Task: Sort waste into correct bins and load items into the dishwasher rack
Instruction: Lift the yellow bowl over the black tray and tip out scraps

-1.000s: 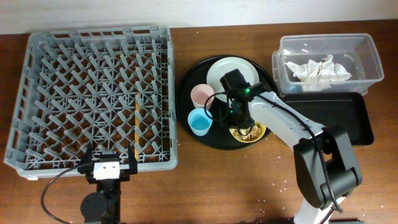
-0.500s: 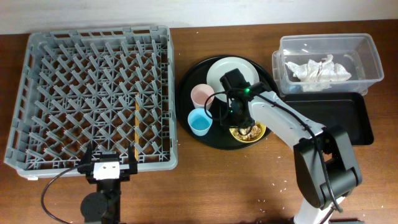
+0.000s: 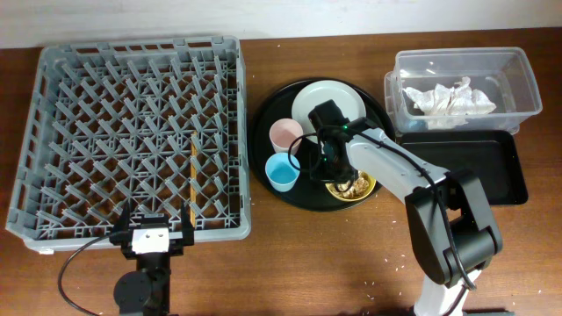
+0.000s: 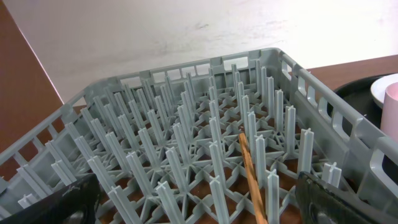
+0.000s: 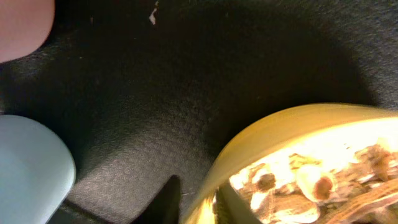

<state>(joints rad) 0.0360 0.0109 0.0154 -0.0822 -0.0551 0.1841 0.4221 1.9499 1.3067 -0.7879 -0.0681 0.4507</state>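
Right pincer (image 5: 199, 200) seemingly clamps the yellow bowl (image 5: 273, 134) rim, food scraps (image 5: 317, 186) inside; napkin (image 3: 448, 98) in clear tub (image 3: 527, 83); left pincer (image 4: 193, 205) spread.

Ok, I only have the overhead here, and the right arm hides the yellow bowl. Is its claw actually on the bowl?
Observer: Yes. In the right wrist view the right claw straddles the rim of the yellow bowl, one finger outside and one inside. Whether it pinches, I cannot tell.
Reviewer: Anything in the bowl?
Observer: Brownish food scraps, lying close to the inner finger.
Reviewer: And the left claw?
Observer: The left wrist view shows the left claw open and empty, facing the dishwasher rack.
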